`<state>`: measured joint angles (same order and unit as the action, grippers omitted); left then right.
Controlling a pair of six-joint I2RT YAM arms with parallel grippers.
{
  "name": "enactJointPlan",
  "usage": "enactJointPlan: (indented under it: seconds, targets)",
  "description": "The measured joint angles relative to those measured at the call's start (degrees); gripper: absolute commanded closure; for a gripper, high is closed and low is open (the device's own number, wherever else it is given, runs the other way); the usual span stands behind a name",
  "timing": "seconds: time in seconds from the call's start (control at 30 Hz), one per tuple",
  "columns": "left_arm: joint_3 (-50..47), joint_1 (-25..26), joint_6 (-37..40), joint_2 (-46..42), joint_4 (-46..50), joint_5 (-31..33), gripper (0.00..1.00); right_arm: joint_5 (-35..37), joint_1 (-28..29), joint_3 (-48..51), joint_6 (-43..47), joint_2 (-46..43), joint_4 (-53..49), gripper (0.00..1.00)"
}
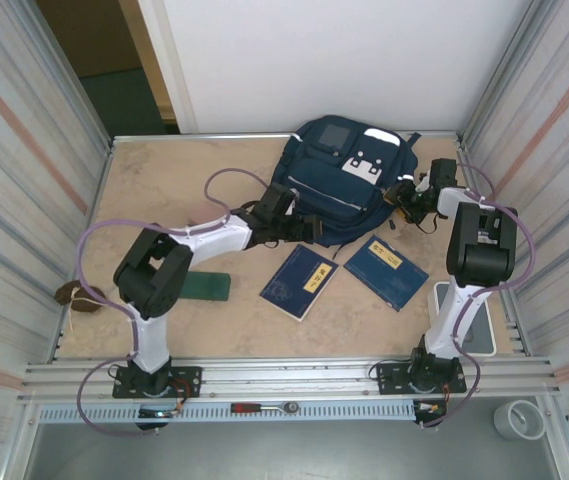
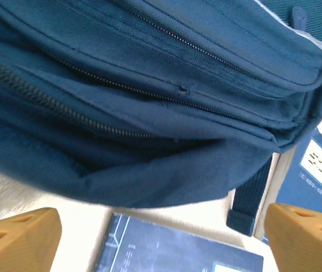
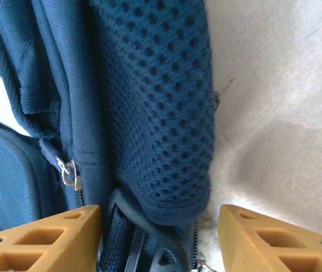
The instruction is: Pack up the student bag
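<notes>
Backpack lies by counter's far edge, left pincer open beside it, right pincer open astride its mesh strap.

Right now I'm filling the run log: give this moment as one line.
student bag on table | left end effector open at front zip pockets | right end effector open astride mesh strap | two booklets unpacked

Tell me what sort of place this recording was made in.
Probably a lab robot cell rather than a classroom: a beige table walled by corrugated panels, with an aluminium rail along its near edge carrying the arm bases, and a student bag laid out as a test item.
</notes>
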<state>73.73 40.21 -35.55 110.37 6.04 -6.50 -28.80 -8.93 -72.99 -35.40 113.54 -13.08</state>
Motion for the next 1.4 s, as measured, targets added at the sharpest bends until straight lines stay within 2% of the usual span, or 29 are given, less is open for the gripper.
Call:
enactJointPlan:
  seconds: [0.1, 0.2, 0.33, 0.47, 0.6, 0.73, 0.83, 0.93, 1.03, 1.2, 1.27, 1.4]
  targets:
    - [1.79, -0.31, -0.81, 2.21, 0.13, -0.61, 0.19, -1.53, 0.0, 0.02, -1.01, 0.02, 0.66, 0.8]
    - [2.01, -0.96, -1.77, 3.04, -0.02, -1.68, 0.23, -3.26, -0.07, 1.33, -2.4, -0.55, 2.89, 0.89]
    - [1.79, -3.19, -2.27, 3.08, -0.57, -2.97, 0.28, -5.27, 0.31, 6.91, -6.23, -4.61, 7.91, 0.93]
    - [1.46, -7.21, -1.68, 3.08, -0.83, -4.7, 0.35, -5.25, 3.93, 10.95, -10.78, -9.49, 10.97, 0.93]
    - [1.46, -12.48, -0.17, 2.97, -0.66, -5.88, 0.35, -2.43, 11.47, 12.79, -15.17, -13.27, 13.73, 0.86]
    - [1.66, -18.51, 1.99, 2.58, 0.2, -5.75, 0.32, -1.31, 20.2, 12.92, -16.41, -14.84, 13.88, 0.67]
    - [3.5, -22.18, 4.07, 2.58, 2.03, -6.23, 0.28, -1.81, 23.98, 12.92, -14.45, -15.82, 10.67, 0.54]
    - [6.95, -24.37, 6.12, 2.56, 3.72, -7.41, 0.25, -1.73, 22.49, 13.73, -11.52, -18.45, 7.04, 0.47]
    - [7.89, -25.49, 7.78, 1.22, 4.04, -7.43, 0.23, -0.61, 17.03, 15.65, -8.79, -22.53, 4.26, 0.37]
    - [2.1, -24.85, 8.79, -6.4, 3.21, -6.19, 0.22, 1.81, 10.73, 17.03, -6.97, -23.63, 2.73, 0.31]
    - [-2.73, -23.28, 8.83, -11.06, 2.03, -5.07, 0.22, 1.79, 9.77, 16.94, -6.99, -21.64, 3.13, 0.3]
    - [-13.46, -14.34, 9.4, -19.47, -2.97, -1.36, 0.22, 0.76, 9.22, 14.73, -7.8, -14.49, 4.96, 0.34]
